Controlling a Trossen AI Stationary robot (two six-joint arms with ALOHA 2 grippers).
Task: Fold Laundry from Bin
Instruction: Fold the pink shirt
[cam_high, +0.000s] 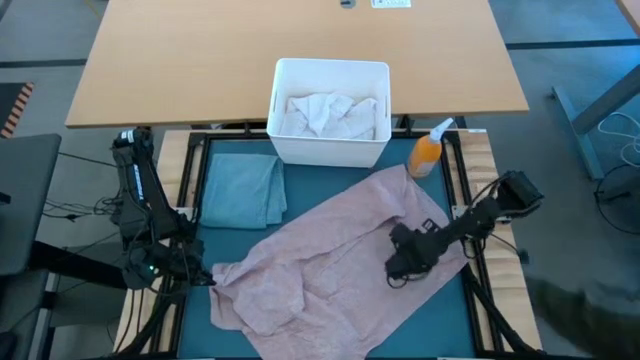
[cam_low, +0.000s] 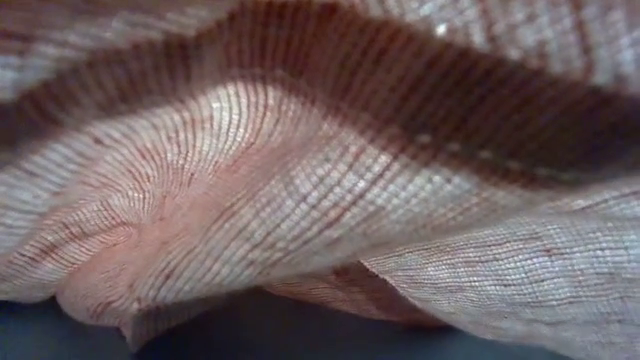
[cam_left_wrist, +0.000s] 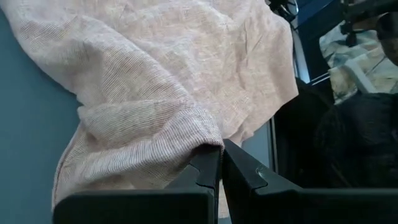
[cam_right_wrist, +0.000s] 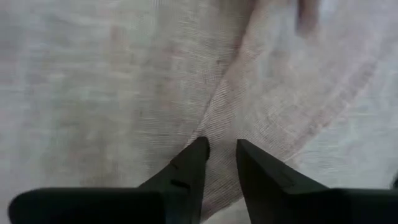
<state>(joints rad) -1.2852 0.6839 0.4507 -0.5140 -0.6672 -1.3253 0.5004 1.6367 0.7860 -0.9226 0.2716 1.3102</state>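
Note:
A dusty pink towel (cam_high: 340, 260) lies spread slantwise on the teal mat (cam_high: 452, 315), and it fills the low view (cam_low: 320, 200). At its left corner is my left gripper (cam_high: 207, 277), shut on the cloth. My right gripper (cam_high: 398, 268) points down over the towel's right half. It is open, its fingertips either side of a raised fold (cam_right_wrist: 217, 118). The white bin (cam_high: 330, 150) stands at the mat's far edge with white cloth pieces (cam_high: 330, 113) inside. My left gripper (cam_left_wrist: 221, 149) pinches a bunched corner of the towel (cam_left_wrist: 199, 124) between its two fingers, coming slanting down from the table's left. That corner is gathered into folds, and the rest of the towel lies on the mat. Whether my right gripper touches the towel I cannot tell.
A folded blue-grey garment (cam_high: 243, 190) lies on the mat's far left. An orange spray bottle (cam_high: 428, 152) stands right of the bin. A wooden tabletop (cam_high: 200, 60) stretches beyond the bin.

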